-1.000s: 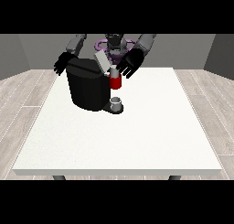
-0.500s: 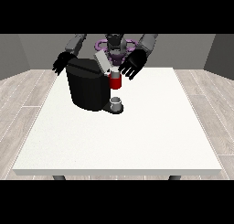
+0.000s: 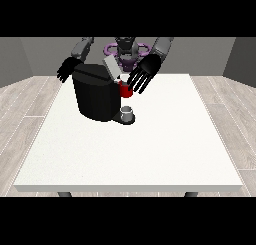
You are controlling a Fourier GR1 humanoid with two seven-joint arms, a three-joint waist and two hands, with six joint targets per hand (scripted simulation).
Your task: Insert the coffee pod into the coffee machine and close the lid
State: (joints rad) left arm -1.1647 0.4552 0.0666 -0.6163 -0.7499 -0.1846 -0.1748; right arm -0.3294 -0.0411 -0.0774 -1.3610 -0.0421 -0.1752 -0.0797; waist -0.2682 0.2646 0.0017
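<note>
Over at the view's left, a hand point(image 3: 65, 70) is hanging just behind the machine's point(image 3: 96, 93) upper left corner, its fingers pointing down and looking relaxed, wrapped round nothing. Whether it is touching the black body cannot be told from here. The machine itself is sitting on the white surface point(image 3: 150, 149), toward the far left part of it, with its grey lid point(image 3: 111, 68) tilting up, open. Moving right, a red thing at the machine point(image 3: 125, 90) is showing at the front, and below it a small grey cup point(image 3: 127, 111) is standing on the machine's base. At the view's right, the other hand point(image 3: 144, 74) is hovering wide open, fingers spread and straight, pointing down over the red thing and just beside the raised lid. It is gripping nothing that can be seen. The pod is not showing plainly anywhere.
</note>
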